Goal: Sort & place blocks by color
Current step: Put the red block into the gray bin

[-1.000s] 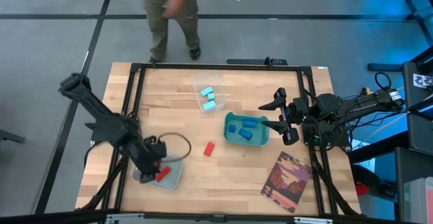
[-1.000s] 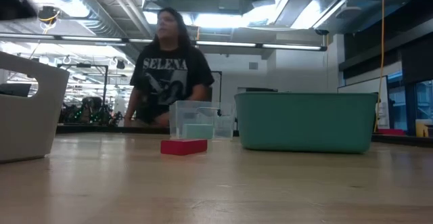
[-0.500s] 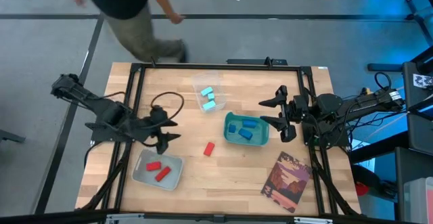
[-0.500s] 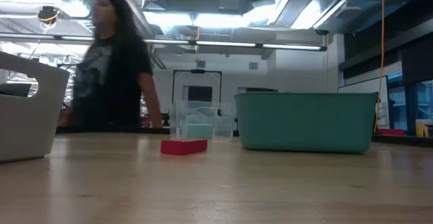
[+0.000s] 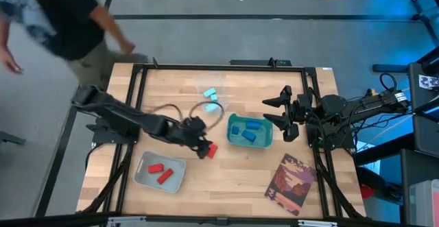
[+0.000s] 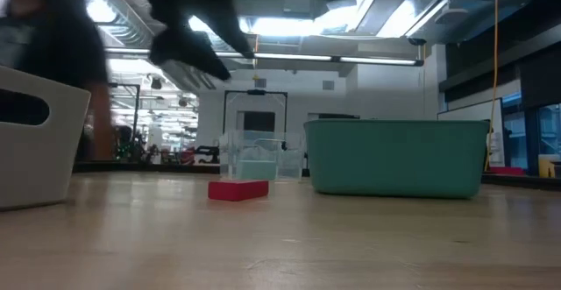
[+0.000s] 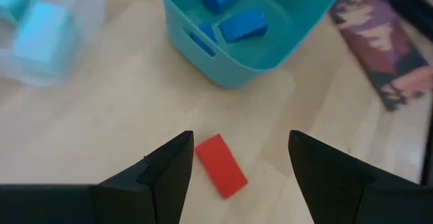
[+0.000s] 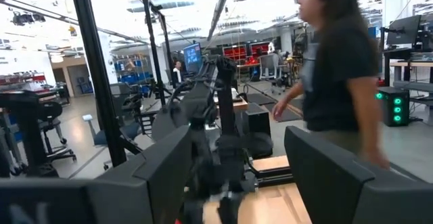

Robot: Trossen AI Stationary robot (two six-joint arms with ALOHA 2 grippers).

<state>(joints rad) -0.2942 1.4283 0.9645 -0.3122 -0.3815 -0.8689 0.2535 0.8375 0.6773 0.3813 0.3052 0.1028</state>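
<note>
Both grippers' jaws stand apart with nothing between them. The left gripper (image 7: 237,163) hangs over the middle of the wooden table (image 5: 233,179), its fingers spread to either side of a lone red block (image 7: 221,165) that lies flat on the bare wood, not touched by either finger in the left wrist view. In the high view this red block (image 5: 212,149) sits just beside the teal bin (image 5: 265,142), on the side toward the left arm. The right gripper (image 5: 282,118) waits above the table's right edge, next to the teal bin, its fingers wide.

The teal bin holds three darker blue blocks (image 5: 247,130), lying loosely on its floor. The clear container (image 5: 201,84) near the far edge of the table holds the light cyan blocks (image 5: 210,93); three show, the nearest crossed a little by the left arm's cable. The grey tray (image 5: 178,177) near the front left holds two red blocks (image 5: 160,172), side by side and apart from each other.

A picture book (image 5: 291,184) lies flat at the front right of the table. A person (image 5: 62,14) in a dark shirt is beyond the table's far left corner.
</note>
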